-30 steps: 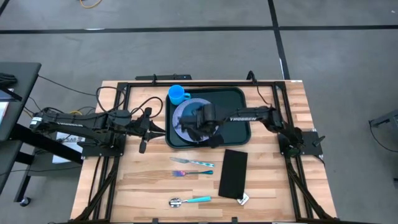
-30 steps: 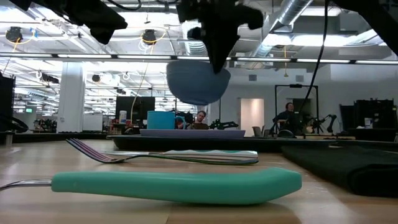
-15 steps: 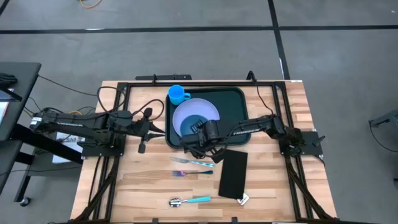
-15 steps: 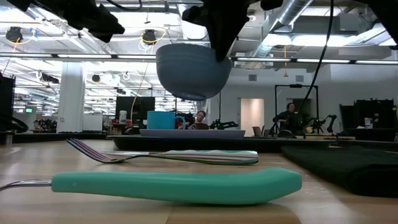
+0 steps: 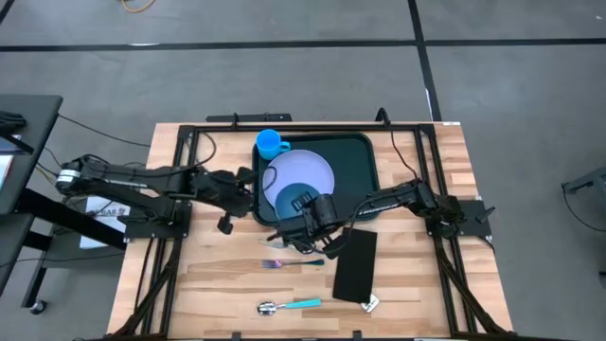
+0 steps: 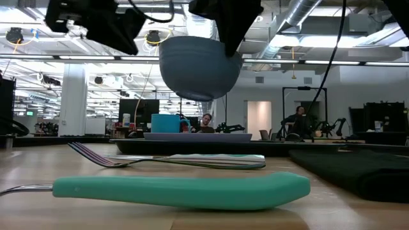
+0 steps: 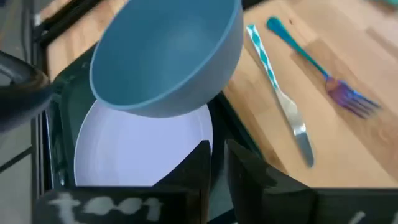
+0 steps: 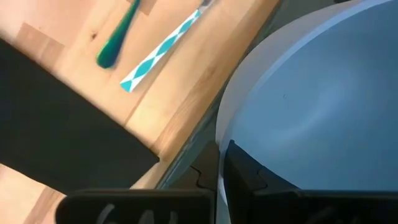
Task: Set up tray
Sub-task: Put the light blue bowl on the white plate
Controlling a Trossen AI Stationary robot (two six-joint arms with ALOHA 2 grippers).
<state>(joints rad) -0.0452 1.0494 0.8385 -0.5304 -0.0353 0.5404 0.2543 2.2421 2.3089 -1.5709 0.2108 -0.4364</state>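
A blue bowl (image 5: 296, 196) (image 6: 198, 67) hangs in the air over the near part of the white plate (image 5: 308, 166) (image 7: 137, 155). The plate lies in the dark green tray (image 5: 360, 166). My right gripper (image 5: 317, 210) (image 6: 229, 35) is shut on the bowl. A blue cup (image 5: 270, 144) stands at the tray's far left corner. My left gripper (image 5: 244, 189) (image 7: 219, 165) hovers shut at the tray's left rim, facing the bowl (image 7: 168, 59). My right gripper holds the bowl by its rim (image 8: 221, 134) on the side toward the table's right, coming from above. Both fingers show, one on each side of the bowl's wall. The bowl is lifted clear and sits upright (image 6: 198, 67).
On the wood near the tray lie a knife with a teal-and-white handle (image 5: 295, 248) (image 7: 280, 93) and a teal-handled fork (image 5: 284, 263) (image 7: 323, 74). A black napkin (image 5: 355, 263) lies to their right, and a teal-handled spoon (image 5: 289, 306) (image 6: 179, 190) near the front edge.
My right gripper has carried the bowl from over the plate's middle toward the table's near edge, and the bowl has turned from tilted to level. My left arm has moved toward the tray's left rim.
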